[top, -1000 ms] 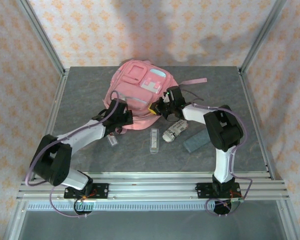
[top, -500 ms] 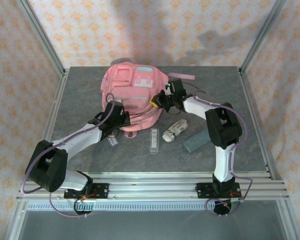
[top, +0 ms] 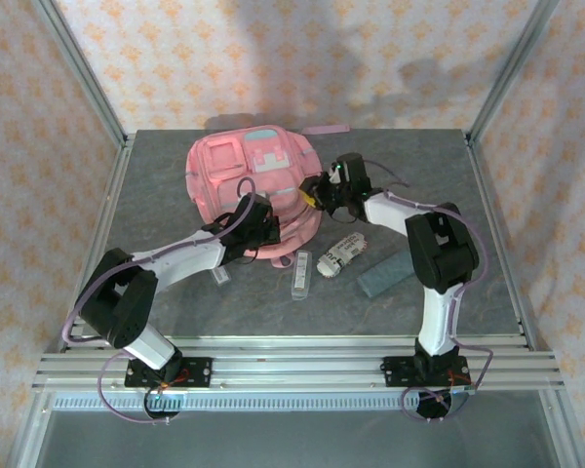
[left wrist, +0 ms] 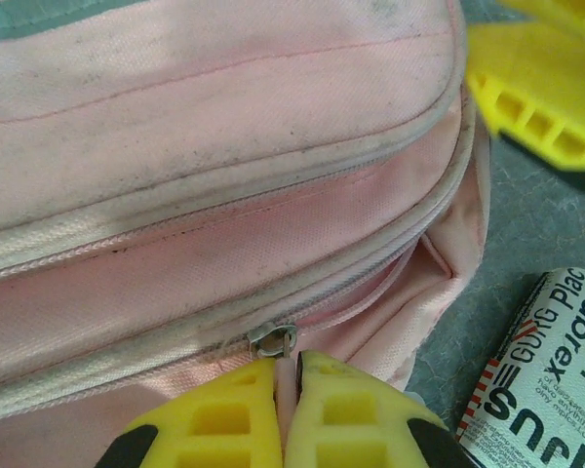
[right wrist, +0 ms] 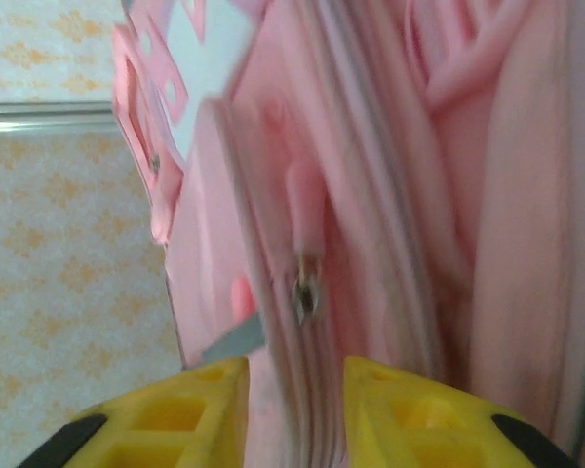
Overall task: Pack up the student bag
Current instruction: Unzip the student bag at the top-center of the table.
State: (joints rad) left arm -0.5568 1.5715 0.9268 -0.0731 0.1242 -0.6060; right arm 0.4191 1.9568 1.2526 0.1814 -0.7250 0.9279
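The student bag, a big pink backpack with a light blue-and-white patch, lies at the back centre of the table. My left gripper is at the bag's near edge, shut on the pink pull tab just below a metal zip slider. At the bag's right side, my right gripper has its yellow fingers standing apart. The bag's zipped seam and another slider lie between and beyond them. Both right fingers show in the left wrist view.
Near the bag's front edge lie a clear slim case, a printed roll, a grey-blue block and a small item. Metal frame posts and patterned walls ring the table.
The bag has turned, its top going left and its near edge right. My left gripper followed it, still pinching the pull tab. My right gripper's fingers have come apart from the bag's side.
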